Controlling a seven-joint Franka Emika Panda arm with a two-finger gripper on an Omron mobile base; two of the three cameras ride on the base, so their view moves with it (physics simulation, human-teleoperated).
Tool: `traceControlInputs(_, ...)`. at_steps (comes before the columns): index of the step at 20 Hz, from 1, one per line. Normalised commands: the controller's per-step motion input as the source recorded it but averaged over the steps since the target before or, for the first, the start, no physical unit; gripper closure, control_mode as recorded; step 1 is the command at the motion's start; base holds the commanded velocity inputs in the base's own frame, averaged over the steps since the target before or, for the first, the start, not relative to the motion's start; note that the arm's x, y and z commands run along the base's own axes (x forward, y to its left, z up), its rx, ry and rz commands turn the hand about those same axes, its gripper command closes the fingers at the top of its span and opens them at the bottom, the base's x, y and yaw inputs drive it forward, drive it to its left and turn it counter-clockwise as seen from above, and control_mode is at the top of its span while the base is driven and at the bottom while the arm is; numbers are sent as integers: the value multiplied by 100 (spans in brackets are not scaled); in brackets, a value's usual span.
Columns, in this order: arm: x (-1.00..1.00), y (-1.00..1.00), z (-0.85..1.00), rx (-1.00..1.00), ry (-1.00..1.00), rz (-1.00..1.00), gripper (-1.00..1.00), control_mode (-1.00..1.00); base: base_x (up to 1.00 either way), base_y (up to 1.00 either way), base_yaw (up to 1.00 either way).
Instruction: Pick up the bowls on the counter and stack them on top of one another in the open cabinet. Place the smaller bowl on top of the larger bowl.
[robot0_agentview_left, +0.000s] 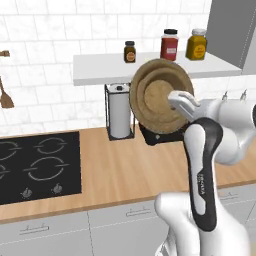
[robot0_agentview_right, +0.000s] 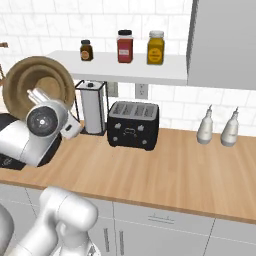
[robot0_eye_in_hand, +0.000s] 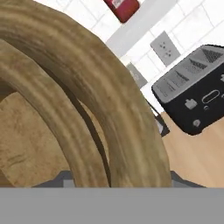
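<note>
Behind the tilted larger bowl (robot0_agentview_left: 161, 95), the toaster (robot0_agentview_left: 159, 135) is mostly hidden.

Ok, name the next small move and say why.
Probably raise and level the wooden bowl, then ease it toward the shelf: the claw grips its rim with the bowl tipped on edge, not yet resting on the shelf.

Counter (robot0_agentview_right: 175, 170) w/ hob (robot0_agentview_left: 35, 167), toaster (robot0_agentview_right: 133, 124), towel roll (robot0_agentview_right: 93, 110), 2 bottles (robot0_agentview_right: 205, 127).

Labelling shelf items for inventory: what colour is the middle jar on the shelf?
Red, with a black lid and pale label; the middle jar shows best in the right base view.
</note>
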Motion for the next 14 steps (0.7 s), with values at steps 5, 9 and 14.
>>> traceControlInputs(5, 88, 100, 72, 1, 7, -11, 100, -100, 0, 0, 0)
traceControlInputs(9, 66, 91, 93, 12, 7, -14, 100, -100, 0, 0, 0)
traceControlInputs(14, 86, 53, 57, 0, 48, -14, 100, -100, 0, 0, 0)
